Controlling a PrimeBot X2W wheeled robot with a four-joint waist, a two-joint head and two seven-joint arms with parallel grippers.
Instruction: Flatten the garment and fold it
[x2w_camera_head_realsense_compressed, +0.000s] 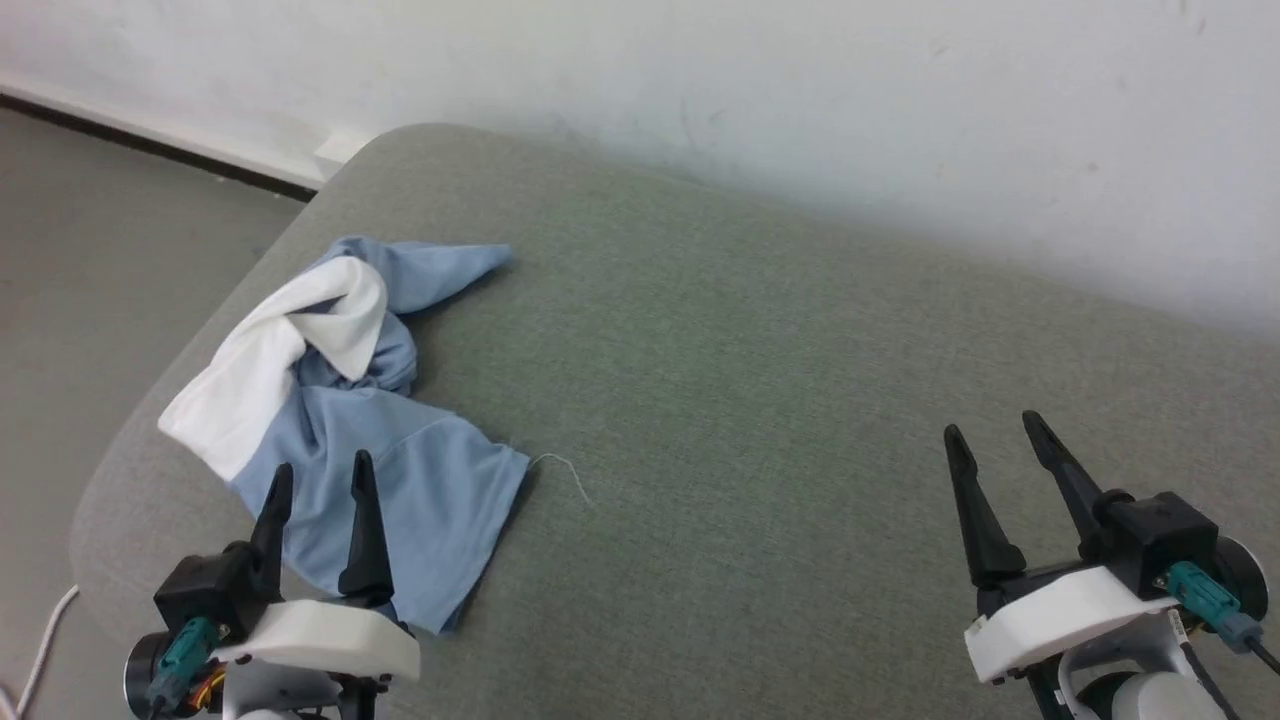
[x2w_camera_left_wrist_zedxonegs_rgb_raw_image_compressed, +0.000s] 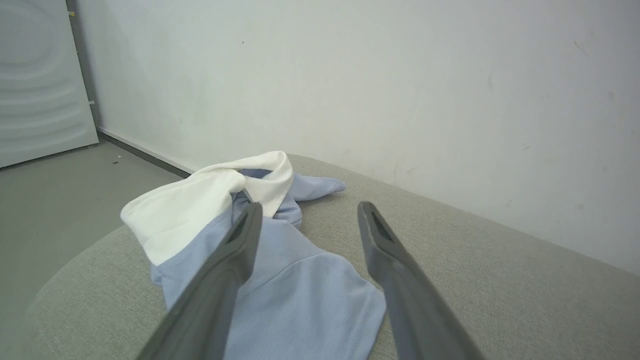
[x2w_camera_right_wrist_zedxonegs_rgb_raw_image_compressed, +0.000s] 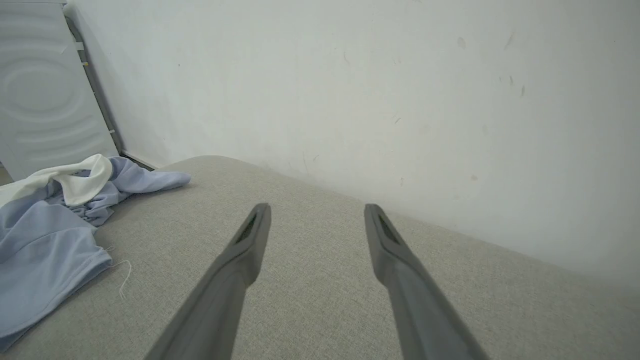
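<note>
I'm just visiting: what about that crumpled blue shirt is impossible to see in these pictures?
Head view: the crumpled light blue knit shirt with white collar hides its front in its own folds; the open left gripper covers part of its near edge.
Right wrist view: the picture's left edge cuts the shirt off.
Left wrist view: the dark fingers cross it; touching or hovering cannot be told.
</note>
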